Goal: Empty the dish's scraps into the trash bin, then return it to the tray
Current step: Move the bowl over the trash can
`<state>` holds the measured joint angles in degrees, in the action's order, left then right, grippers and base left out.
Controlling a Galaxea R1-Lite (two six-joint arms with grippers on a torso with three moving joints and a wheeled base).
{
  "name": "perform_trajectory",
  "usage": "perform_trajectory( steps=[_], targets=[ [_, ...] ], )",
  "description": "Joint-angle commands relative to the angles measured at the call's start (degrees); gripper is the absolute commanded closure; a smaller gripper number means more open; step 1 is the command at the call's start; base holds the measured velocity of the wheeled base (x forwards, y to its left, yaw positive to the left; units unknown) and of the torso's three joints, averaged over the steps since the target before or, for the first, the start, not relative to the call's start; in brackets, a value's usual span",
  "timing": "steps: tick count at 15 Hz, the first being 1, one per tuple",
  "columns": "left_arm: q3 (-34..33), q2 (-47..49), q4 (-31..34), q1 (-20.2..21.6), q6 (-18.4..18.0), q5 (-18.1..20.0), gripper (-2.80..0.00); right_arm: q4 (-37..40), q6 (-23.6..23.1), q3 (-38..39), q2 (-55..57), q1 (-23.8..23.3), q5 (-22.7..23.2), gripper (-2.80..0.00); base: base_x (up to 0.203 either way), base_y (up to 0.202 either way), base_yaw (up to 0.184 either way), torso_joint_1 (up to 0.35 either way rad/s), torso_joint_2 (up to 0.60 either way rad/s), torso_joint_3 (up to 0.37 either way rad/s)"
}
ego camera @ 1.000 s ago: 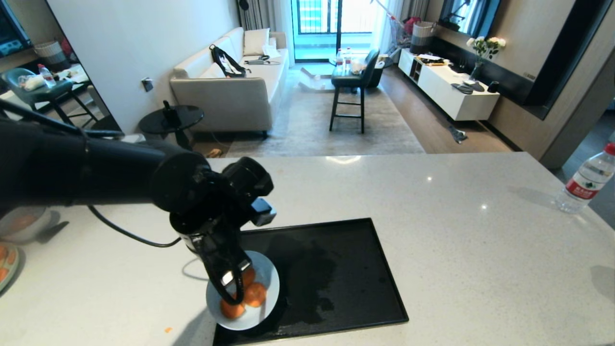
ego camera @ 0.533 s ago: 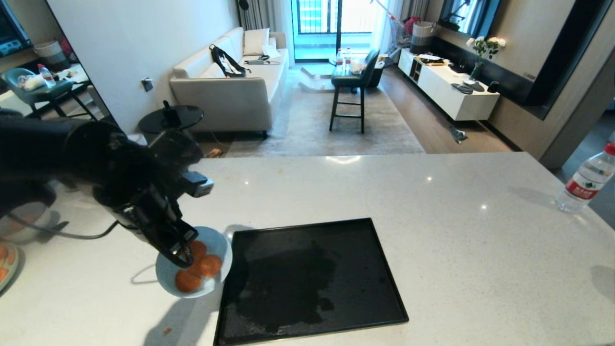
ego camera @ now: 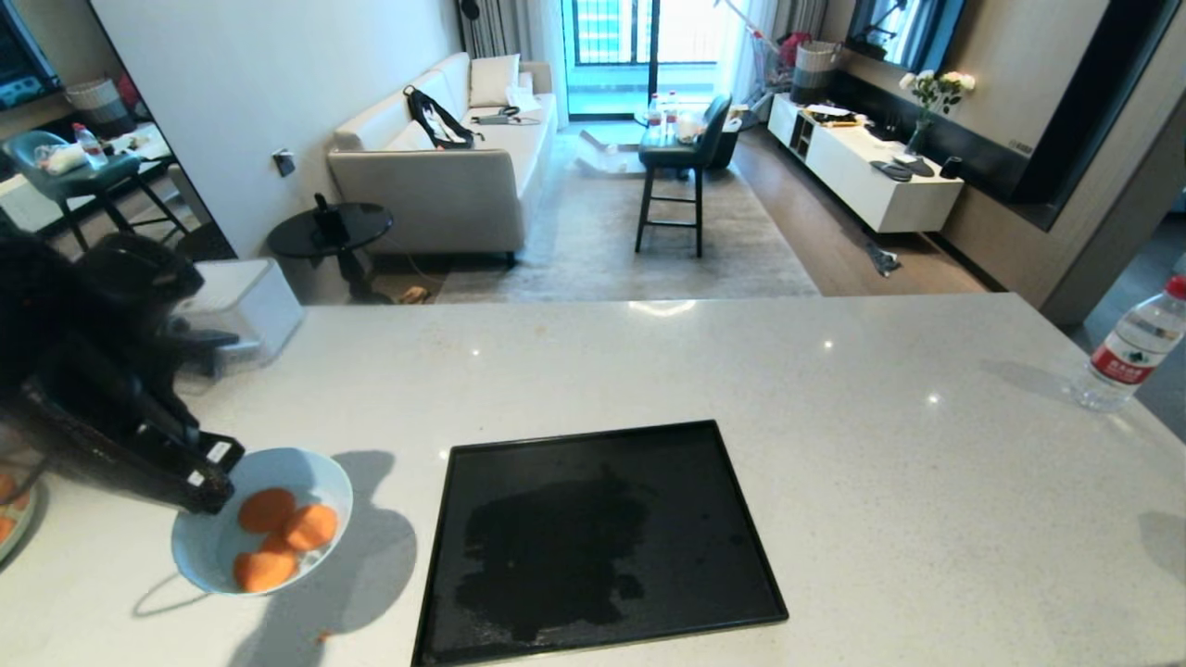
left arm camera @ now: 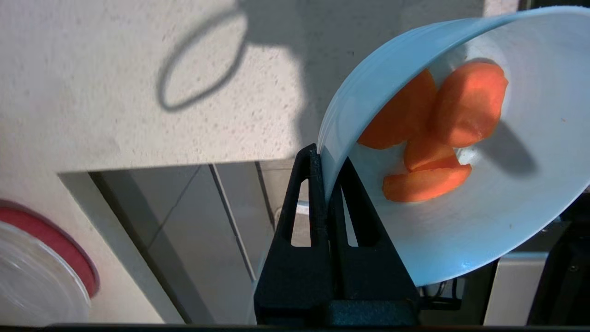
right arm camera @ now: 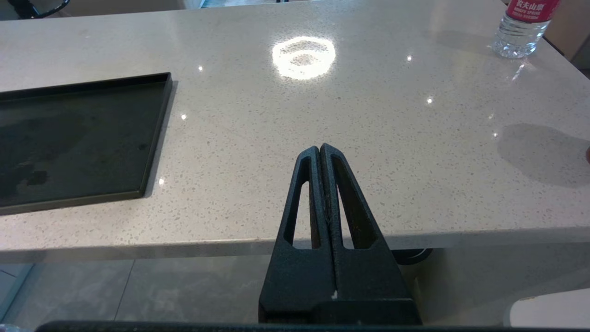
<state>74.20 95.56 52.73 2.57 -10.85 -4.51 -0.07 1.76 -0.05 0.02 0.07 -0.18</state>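
My left gripper [ego camera: 208, 482] is shut on the left rim of the dish [ego camera: 306, 482], a small pale-blue bowl. It holds the dish above the counter, left of the tray [ego camera: 649, 463]. In the left wrist view the two fingers pinch the dish [left arm camera: 484, 221] wall at the left gripper [left arm camera: 326, 156]. The scraps [ego camera: 278, 533], four orange carrot slices, lie inside the dish; the same scraps [left arm camera: 442, 120] show in the wrist view. The black tray has nothing on it. The trash bin is out of view. My right gripper [right arm camera: 320, 147] is shut on nothing and parked just above the counter near its front edge.
A water bottle [ego camera: 1132, 347] stands at the counter's right edge. A plate with orange slices [ego camera: 7, 519] peeks in at the far left. A white box [ego camera: 246, 310] sits on the counter's back left. A small orange crumb [ego camera: 323, 636] lies near the front edge.
My left gripper has carried the dish with its scraps leftward, from over the tray's front-left corner to above the bare counter. The right arm has not moved.
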Motion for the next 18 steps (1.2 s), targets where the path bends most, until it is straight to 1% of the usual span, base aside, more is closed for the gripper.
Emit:
perform_trajectory(
  steps=[1,4,6,8,9,12,14,18],
  targets=[
    [-1.5,-3.3,1.3,3.8,-0.2,0.1,0.0,0.0,0.0,0.0,0.0,0.0,0.0,0.0,0.0,0.0,0.0,0.0,0.0,0.0],
    [-7.4,-8.0,1.8,7.7,-0.7,0.8,0.0,0.0,0.0,0.0,0.0,0.0,0.0,0.0,0.0,0.0,0.0,0.0,0.0,0.0],
    [-11.8,-11.1,1.8,9.3,-1.5,1.1,0.0,0.0,0.0,0.0,0.0,0.0,0.0,0.0,0.0,0.0,0.0,0.0,0.0,0.0],
    [-15.4,-14.7,1.8,10.3,-3.0,1.3,0.0,0.0,0.0,0.0,0.0,0.0,0.0,0.0,0.0,0.0,0.0,0.0,0.0,0.0],
    [-16.8,-16.2,1.8,10.6,-4.4,1.6,0.0,0.0,0.0,0.0,0.0,0.0,0.0,0.0,0.0,0.0,0.0,0.0,0.0,0.0],
    [-18.1,-18.1,1.9,12.3,-6.8,2.2,0.0,0.0,0.0,0.0,0.0,0.0,0.0,0.0,0.0,0.0,0.0,0.0,0.0,0.0],
    [-18.1,-18.6,1.9,14.4,-7.0,2.3,0.0,0.0,0.0,0.0,0.0,0.0,0.0,0.0,0.0,0.0,0.0,0.0,0.0,0.0],
    [-18.8,-19.9,2.0,14.7,-7.1,2.3,0.0,0.0,0.0,0.0,0.0,0.0,0.0,0.0,0.0,0.0,0.0,0.0,0.0,0.0]
  ],
)
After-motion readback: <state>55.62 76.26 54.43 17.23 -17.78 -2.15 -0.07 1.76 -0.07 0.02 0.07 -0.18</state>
